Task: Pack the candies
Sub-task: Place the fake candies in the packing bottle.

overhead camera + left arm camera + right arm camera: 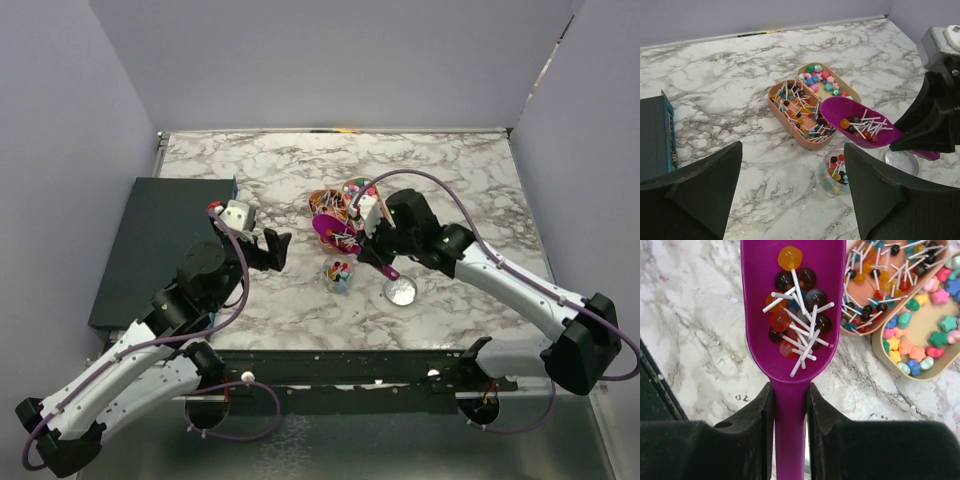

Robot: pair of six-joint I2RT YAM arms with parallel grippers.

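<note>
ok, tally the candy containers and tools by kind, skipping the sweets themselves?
oblong trays: 2
purple scoop: 1
clear cup: 1
round lid: 1
total: 5

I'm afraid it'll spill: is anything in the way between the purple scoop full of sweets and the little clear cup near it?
Nothing visible. The cup stands open, its lid lying beside it. The scoop with its candies hangs close by in the right fingers.

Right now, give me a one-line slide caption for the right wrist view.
Right gripper clamps purple scoop loaded with stick candies over marble table.
</note>
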